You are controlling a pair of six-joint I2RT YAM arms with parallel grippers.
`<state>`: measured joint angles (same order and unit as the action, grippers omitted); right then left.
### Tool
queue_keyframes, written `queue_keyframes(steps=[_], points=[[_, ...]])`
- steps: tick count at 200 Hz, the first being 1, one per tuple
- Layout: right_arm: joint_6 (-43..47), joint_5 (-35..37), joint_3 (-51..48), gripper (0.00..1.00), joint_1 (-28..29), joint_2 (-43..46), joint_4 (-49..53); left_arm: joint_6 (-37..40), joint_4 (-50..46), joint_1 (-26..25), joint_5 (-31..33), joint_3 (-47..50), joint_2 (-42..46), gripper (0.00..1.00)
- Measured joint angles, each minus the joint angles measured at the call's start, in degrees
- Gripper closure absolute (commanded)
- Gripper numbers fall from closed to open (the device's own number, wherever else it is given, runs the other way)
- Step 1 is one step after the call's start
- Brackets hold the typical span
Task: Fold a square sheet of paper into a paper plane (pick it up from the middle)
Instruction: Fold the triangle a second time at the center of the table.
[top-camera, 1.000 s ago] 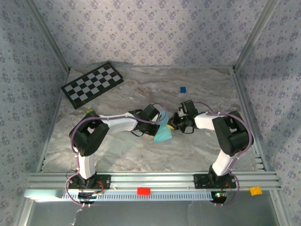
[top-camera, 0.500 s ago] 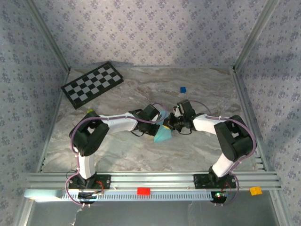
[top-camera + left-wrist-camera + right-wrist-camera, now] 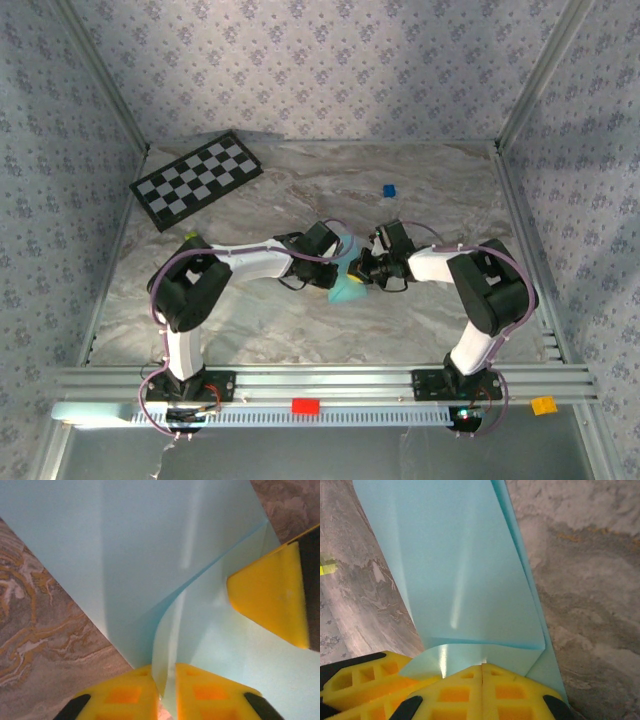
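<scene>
Paper sheet (image 3: 348,292) looks thin, light and limp, lying half-folded at table (image 3: 450,200) centre. Right gripper (image 3: 482,672) presses down on a folded corner; left gripper (image 3: 164,675) stands slightly apart around a flap. Creased edges probably give the firmest hold.

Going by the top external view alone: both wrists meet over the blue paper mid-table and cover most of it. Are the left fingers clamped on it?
Observer: No. In the left wrist view the left fingers stand slightly apart, a raised ply of the blue paper running into the gap.
Operator: And the right ones?
Observer: The right fingers are shut, tips together on the paper's near edge.
Operator: Any folds in it?
Observer: Yes, a flap is folded over just beyond those tips.
</scene>
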<state>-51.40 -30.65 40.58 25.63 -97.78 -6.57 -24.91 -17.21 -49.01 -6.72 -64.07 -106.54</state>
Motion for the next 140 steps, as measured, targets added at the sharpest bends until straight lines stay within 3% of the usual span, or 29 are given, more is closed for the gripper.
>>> queue_keyframes(steps=[18,40,85,140], points=[[0.0,-0.1,-0.1,0.97,0.0,0.0,-0.1,-1.2,-2.4,-0.1,1.2,-0.1,1.6,0.58],[0.0,-0.1,-0.1,0.97,0.0,0.0,-0.1,-4.0,-4.5,-0.1,2.8,-0.1,5.3,0.56],[0.0,-0.1,-0.1,0.97,0.0,0.0,-0.1,-11.3,-1.7,-0.1,-0.5,0.1,12.8,0.87],[0.0,-0.1,-0.1,0.98,0.0,0.0,-0.1,-15.6,4.5,-0.6,-11.8,0.5,6.6,0.98]])
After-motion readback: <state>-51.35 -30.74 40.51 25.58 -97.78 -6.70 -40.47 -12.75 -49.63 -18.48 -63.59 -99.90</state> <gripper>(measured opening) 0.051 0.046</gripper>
